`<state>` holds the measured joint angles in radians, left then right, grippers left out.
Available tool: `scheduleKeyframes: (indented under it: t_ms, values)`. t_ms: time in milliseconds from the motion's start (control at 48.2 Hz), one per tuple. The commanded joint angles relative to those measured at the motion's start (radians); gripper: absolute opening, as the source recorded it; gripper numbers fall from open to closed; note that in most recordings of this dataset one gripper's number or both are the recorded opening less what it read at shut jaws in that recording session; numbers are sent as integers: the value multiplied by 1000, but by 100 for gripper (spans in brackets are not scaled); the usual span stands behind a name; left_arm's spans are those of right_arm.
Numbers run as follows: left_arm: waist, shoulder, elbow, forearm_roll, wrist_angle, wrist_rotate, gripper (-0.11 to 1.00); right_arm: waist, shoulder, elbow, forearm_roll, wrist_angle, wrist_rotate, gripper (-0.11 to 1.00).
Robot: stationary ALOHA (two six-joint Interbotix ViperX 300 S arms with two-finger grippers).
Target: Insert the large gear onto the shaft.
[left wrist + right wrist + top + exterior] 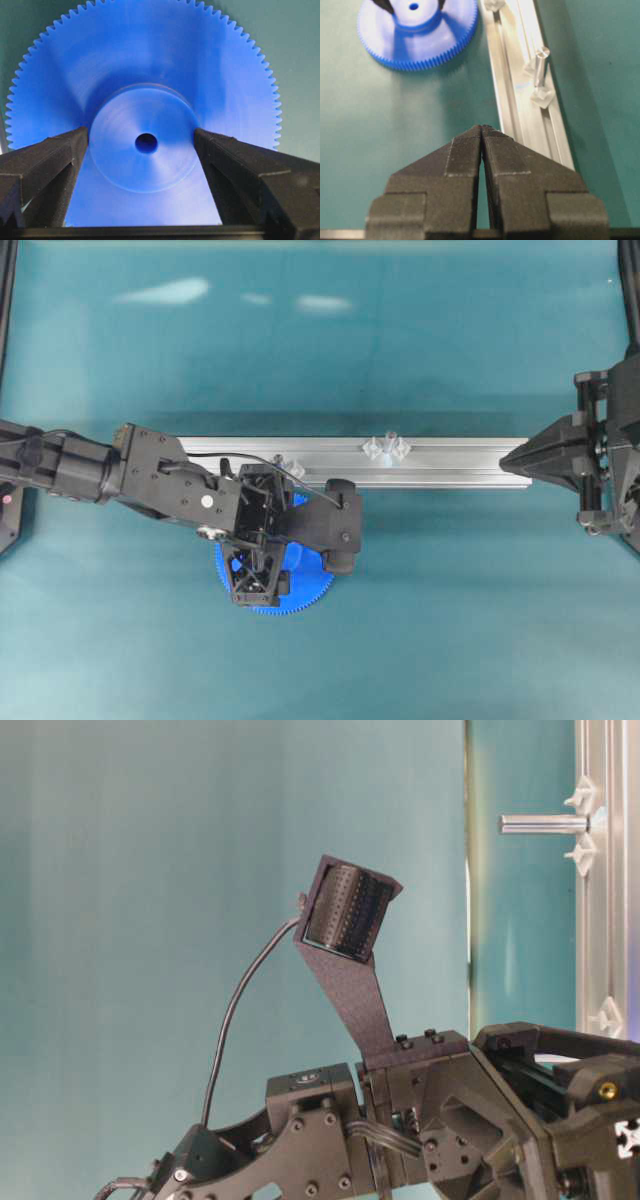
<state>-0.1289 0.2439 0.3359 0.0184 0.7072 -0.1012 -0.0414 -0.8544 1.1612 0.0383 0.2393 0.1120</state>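
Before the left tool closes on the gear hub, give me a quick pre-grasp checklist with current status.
1. Left tool open: ok.
2. Fingers on either side of the large gear hub: ok.
3. Fingers touching the hub: cannot tell.
4. Gear flat on the table: ok.
5. Shaft upright on the rail, unobstructed: ok.
6. Right tool shut, apart from the gear: ok.
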Motion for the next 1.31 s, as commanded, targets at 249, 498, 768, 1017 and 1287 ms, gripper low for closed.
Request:
scheduleKeyframes:
  t_ms: [249,498,768,1017,1287]
  values:
    - [-12,-5,3,3,-3,5,93,-2,3,-9,2,-8,11,9]
    - [-20,-5,-2,3,-2,5,93,-2,3,-9,2,-8,12,9]
    - [-25,0,-12,3,-2,5,93,-2,3,-9,2,-8,12,9]
    - [-26,3,-12,3,-2,5,93,-2,3,-9,2,-6,12,9]
    - [-31,5,5,3,5,2,93,-2,3,-8,2,-5,12,9]
